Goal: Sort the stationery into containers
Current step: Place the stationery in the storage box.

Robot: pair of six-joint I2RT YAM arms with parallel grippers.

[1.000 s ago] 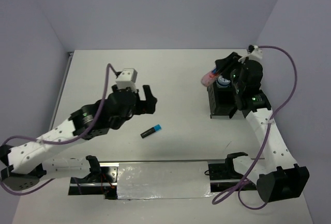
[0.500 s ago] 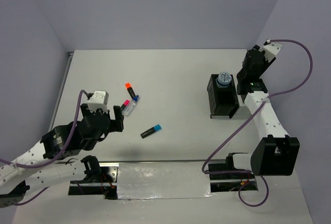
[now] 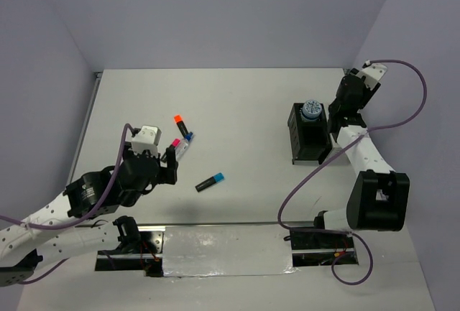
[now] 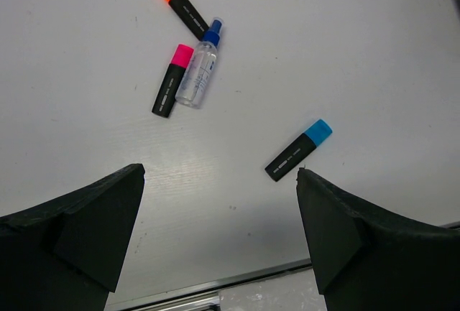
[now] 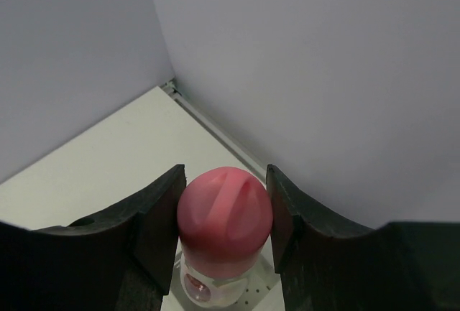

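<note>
Your left gripper (image 4: 219, 174) hangs over the near left part of the table (image 3: 244, 110) with its jaws spread wide and nothing between them. Below and ahead of it lie four loose pieces. The orange-capped marker (image 4: 183, 8) is farthest from you, lying at a slant. Touching its black end is the blue cap of the clear blue-capped tube (image 4: 198, 74), and the pink-capped marker (image 4: 172, 81) lies right alongside that tube, touching it. The blue-capped marker (image 4: 298, 150) rests on its own to the right of that cluster, well apart from it and closer to the table's near edge.

Your right gripper (image 5: 224, 178) is up at the far right, just beside the black mesh organiser (image 3: 307, 142). Its jaws are pinching the pink-capped tube (image 5: 225, 214) — one finger presses each side of the rounded pink cap, and the tube stands upright. Under the tube you can make out a bit of white surface with small holes, but the wrist view does not show which compartment that is, and in the overhead view the arm hides it.

One blue-white patterned roll (image 3: 311, 108) sits in the far end of the organiser — its round top shows above the mesh.
</note>
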